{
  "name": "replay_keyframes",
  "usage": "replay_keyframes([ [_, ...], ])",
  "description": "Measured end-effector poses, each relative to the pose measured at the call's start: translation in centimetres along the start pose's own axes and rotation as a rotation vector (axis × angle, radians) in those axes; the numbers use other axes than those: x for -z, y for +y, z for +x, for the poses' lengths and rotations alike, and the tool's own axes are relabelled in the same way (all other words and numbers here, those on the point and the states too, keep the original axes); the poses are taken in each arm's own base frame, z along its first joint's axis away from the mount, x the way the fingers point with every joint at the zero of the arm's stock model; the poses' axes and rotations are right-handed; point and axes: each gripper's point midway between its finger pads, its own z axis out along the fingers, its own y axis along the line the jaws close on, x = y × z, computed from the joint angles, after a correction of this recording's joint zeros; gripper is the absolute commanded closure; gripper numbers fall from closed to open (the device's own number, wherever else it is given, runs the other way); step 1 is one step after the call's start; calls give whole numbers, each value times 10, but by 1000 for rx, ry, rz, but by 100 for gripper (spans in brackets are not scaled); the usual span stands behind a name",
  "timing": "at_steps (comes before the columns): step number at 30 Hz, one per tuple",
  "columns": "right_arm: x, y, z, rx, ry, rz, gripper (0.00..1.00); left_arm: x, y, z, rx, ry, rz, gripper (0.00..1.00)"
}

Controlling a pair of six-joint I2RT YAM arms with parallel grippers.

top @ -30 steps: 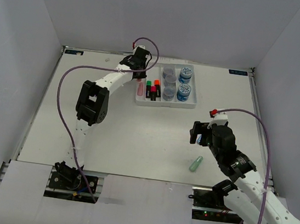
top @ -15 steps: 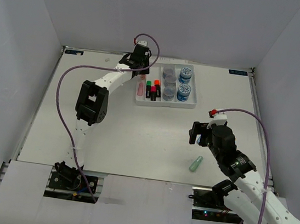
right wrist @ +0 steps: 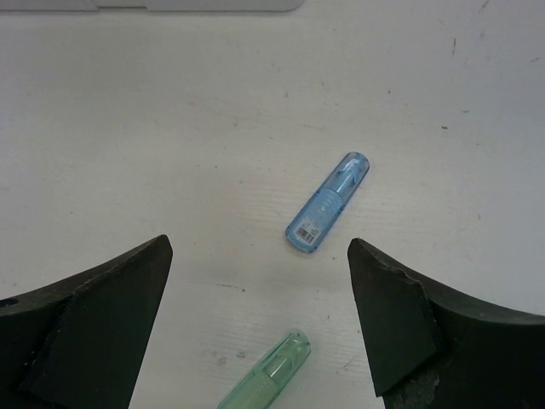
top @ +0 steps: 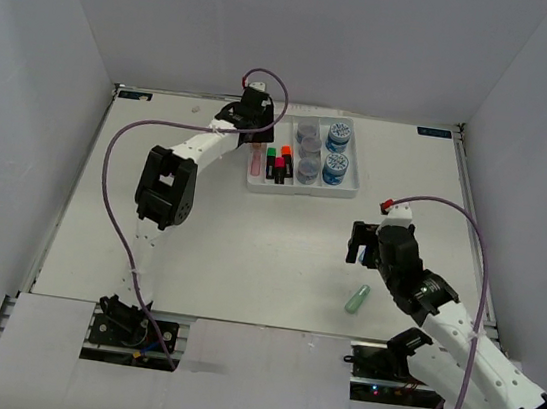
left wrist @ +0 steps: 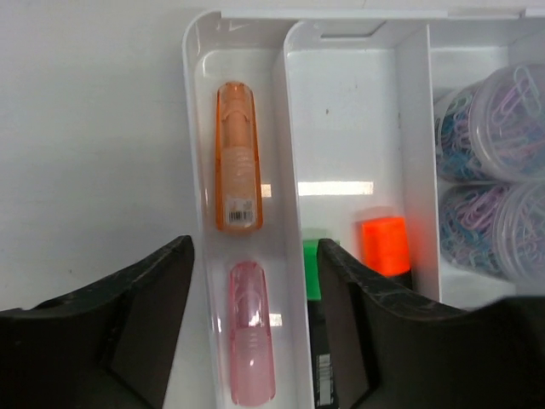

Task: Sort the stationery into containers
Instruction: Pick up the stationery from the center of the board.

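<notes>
The white tray [left wrist: 197, 128] holds a pastel orange highlighter [left wrist: 237, 158] and a pastel pink highlighter [left wrist: 252, 345] end to end in its leftmost compartment. My left gripper [left wrist: 254, 256] is open, its jaws straddling that compartment, with gaps on both sides of the pink one. Black highlighters with a green cap [left wrist: 315, 268] and an orange cap [left wrist: 385, 245] lie in the compartment beside it. On the table, a blue highlighter [right wrist: 328, 213] and a mint highlighter [right wrist: 268, 375] lie under my open right gripper [right wrist: 260, 247], which touches neither. In the top view the left gripper [top: 254, 133] hovers over the tray's [top: 355, 180] left side.
Round jars of paper clips [left wrist: 494, 128] fill the tray's right compartments; from above they show as blue-labelled jars [top: 335, 167] and grey jars [top: 307, 169]. White walls enclose the table on three sides. The mint highlighter [top: 357, 298] lies near the table's front edge.
The pink highlighter still lies in the leftmost compartment. The right arm has shifted only slightly.
</notes>
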Motion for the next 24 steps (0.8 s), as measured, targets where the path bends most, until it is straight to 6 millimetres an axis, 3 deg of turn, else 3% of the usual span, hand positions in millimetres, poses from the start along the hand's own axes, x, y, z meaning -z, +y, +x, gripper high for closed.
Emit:
replay_keyframes([
  [3,-10,-11,18,-11,84,78,10,20,7,10,-6,32,-3,19],
  [4,-13,-15,26,-18,117,106,10,31,10,11,-8,37,-5,11],
  [6,-18,-23,41,-33,181,156,10,57,14,6,-8,32,-5,2],
  [10,-26,-37,57,-88,257,244,9,132,26,-20,5,-60,3,2],
  [14,-38,-45,65,-137,308,299,0,196,47,-29,30,-149,-3,2],
  [17,-47,-49,71,-178,333,318,7,218,68,-11,39,-164,-34,2],
  [24,-65,-50,85,-234,371,338,17,221,112,65,5,-54,-139,2],
])
